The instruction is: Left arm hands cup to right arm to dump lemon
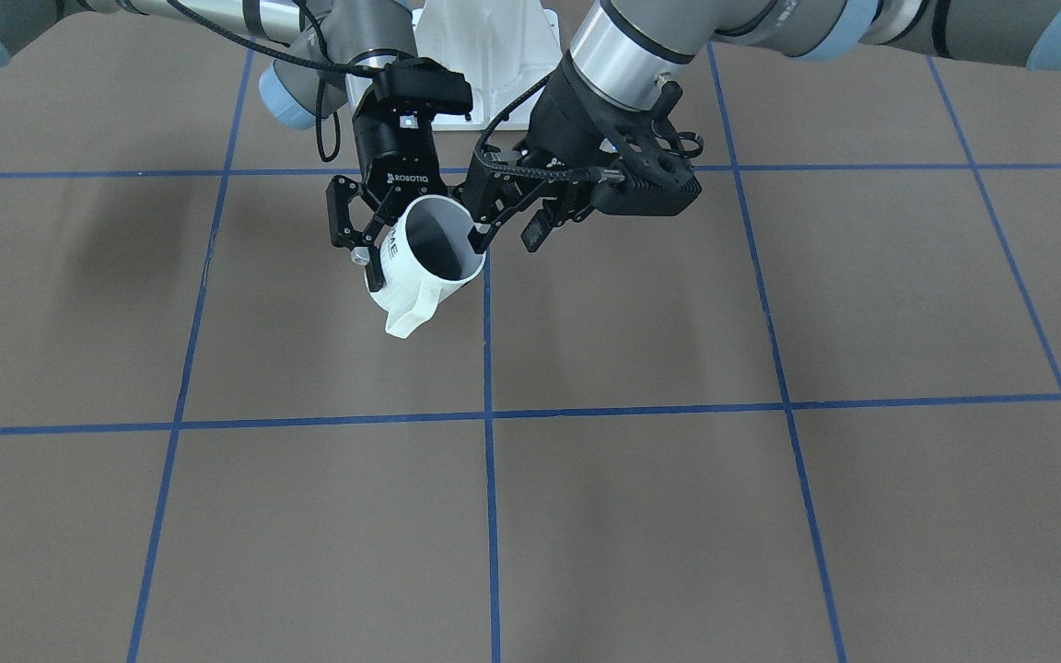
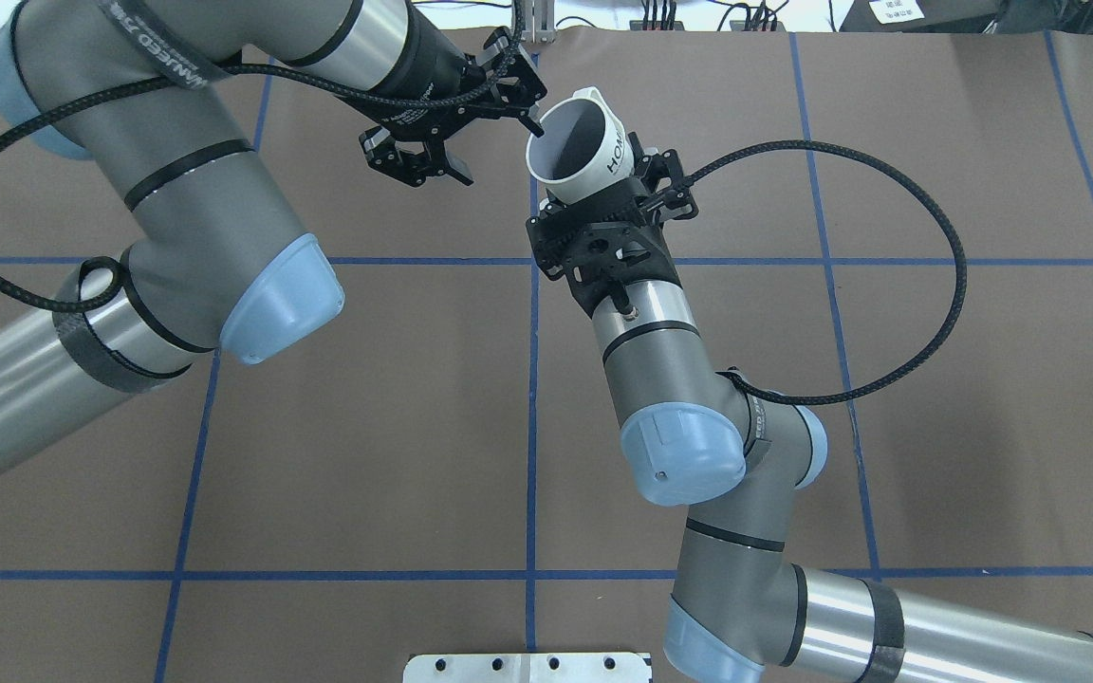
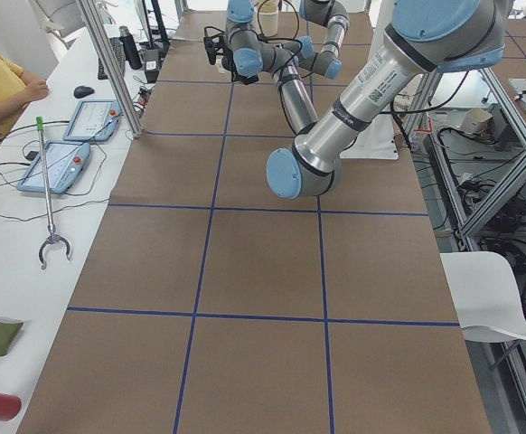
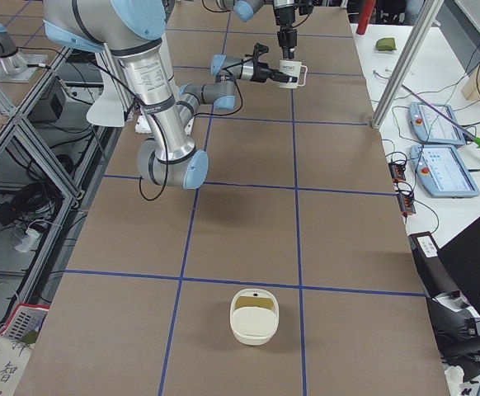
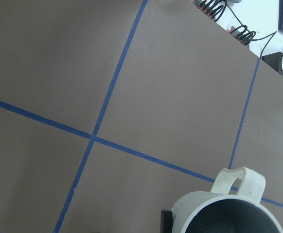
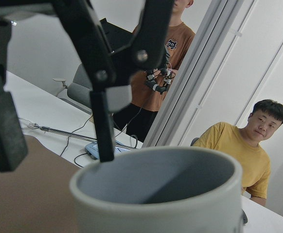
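Brown surface (image 1: 641,516) ruled with blue tape lines; operators' desks lie beyond its edge. The cup (image 1: 429,249) hangs above the surface, mouth upward, between the two grippers. The right gripper (image 2: 606,188) is closed about the cup's wall on the side opposite the handle and carries it. The left gripper (image 1: 505,237) stands over the rim with its jaws apart, holding nothing. One of its fingers (image 5: 167,221) sits just inside the rim; whether it touches cannot be told. The lemon is not visible, as the cup's bottom is hidden in every view. A white bowl (image 4: 233,318) rests on the surface, well apart from both grippers.

Likely hazards:
- **Rim catch.** The finger beside the rim may catch it as the left gripper closes, twisting the cup in the right gripper's hold.
- **Slip on tipping.** The wall is smooth and round and is pinched at only two places, so the cup may rotate or slip once tipped.
- **Early pour.** Pouring anywhere short of a receptacle would drop the lemon on the bare surface, where it may roll away.
- **Crowded wrists.** The wrists are close together, so a looped cable could snag.
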Robot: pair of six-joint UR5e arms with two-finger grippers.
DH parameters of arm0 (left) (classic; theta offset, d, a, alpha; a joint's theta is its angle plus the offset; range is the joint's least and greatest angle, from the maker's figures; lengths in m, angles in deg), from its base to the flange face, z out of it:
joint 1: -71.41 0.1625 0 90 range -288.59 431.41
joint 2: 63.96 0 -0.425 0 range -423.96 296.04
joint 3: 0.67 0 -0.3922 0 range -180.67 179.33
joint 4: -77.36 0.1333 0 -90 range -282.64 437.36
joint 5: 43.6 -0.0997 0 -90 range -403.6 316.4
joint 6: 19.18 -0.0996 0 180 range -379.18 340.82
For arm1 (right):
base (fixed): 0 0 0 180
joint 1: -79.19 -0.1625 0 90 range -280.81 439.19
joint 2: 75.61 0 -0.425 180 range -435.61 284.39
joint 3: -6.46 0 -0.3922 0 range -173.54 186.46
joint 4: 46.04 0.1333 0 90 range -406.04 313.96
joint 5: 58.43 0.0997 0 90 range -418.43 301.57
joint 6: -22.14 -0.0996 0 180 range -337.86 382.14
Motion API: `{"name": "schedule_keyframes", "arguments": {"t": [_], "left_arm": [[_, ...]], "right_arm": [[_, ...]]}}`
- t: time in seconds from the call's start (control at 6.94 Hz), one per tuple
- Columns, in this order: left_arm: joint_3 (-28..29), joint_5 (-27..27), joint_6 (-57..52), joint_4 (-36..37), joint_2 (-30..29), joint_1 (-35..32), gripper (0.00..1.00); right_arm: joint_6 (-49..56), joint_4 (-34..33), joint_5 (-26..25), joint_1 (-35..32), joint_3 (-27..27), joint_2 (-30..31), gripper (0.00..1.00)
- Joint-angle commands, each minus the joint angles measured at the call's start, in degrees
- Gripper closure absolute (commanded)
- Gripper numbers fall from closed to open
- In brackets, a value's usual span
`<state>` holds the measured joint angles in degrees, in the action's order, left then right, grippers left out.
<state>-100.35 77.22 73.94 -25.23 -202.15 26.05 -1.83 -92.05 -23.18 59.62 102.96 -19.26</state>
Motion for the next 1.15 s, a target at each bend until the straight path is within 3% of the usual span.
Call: {"name": "schedule_keyframes", "arguments": {"t": [0.0,1.01], "left_arm": [[0.0,-0.1,-0.1,-0.4,-0.1,0.7,0.59],[0.2,-0.1,-0.1,-1.2,-0.1,1.3,0.65]], "right_arm": [[0.0,0.2,-0.1,0.1,0.1,0.0,0.98],[0.0,0.3,-0.1,0.7,0.4,0.0,0.98]]}}
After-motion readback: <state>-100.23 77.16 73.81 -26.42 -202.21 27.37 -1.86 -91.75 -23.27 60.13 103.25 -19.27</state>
